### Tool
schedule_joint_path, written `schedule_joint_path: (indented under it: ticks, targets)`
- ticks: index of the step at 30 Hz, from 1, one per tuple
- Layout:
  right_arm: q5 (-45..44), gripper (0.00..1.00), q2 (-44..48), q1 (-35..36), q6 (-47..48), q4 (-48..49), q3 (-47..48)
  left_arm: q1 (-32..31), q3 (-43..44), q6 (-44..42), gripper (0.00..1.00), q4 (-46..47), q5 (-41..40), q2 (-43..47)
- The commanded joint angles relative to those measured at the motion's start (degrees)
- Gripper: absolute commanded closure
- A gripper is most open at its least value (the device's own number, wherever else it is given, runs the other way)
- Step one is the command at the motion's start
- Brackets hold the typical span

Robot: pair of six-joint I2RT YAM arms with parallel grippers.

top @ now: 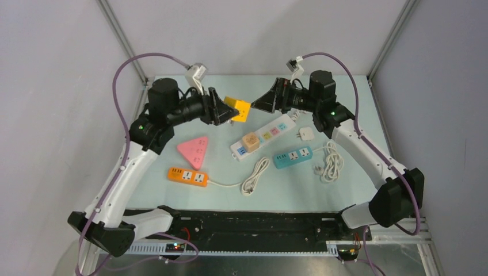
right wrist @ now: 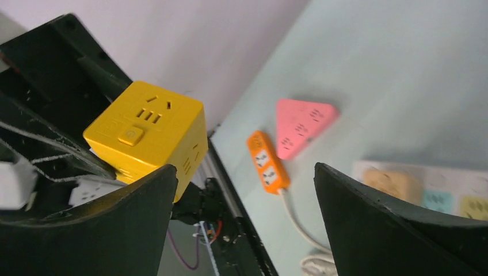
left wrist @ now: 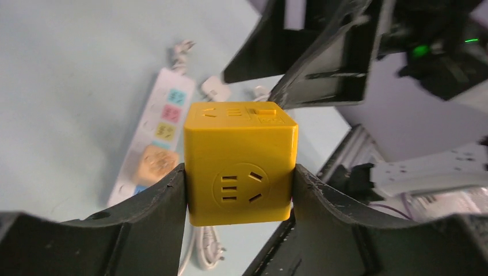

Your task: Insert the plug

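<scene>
Pale green table (top: 276, 192) inside grey walls. The left claw (top: 229, 109) grips the yellow cube (left wrist: 239, 161) by two opposite sides, in the air over the table's far middle. The right claw (top: 257, 104) gapes wide just beside the cube, holding nothing. Below, a beige cube (top: 250, 141) sits on the white strip (top: 273, 130). Pink (top: 194, 150), orange (top: 187, 175) and blue (top: 293, 156) socket blocks lie nearby.

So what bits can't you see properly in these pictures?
Yellow cube: its sides, left wrist view, covered by the left gripper clamping it.
White power strip: near end, left wrist view, behind that gripper.
Orange strip: its cord, right wrist view, runs off the bottom edge.
Teal strip: socket holes, top view, too small.
</scene>
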State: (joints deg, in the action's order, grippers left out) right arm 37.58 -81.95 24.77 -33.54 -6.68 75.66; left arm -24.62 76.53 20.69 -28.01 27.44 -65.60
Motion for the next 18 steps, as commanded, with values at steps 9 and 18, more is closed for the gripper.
schedule_joint_path:
  ticks: [9,18]
  targets:
    - [9.53,0.06,6.15,5.51,-10.36,31.86,-5.17,0.22,10.93,0.84,1.00,3.15,18.57,0.59]
    - [2.64,0.05,9.03,3.57,-13.47,32.73,-6.11,0.32,9.42,-3.89,1.00,3.20,18.95,3.12]
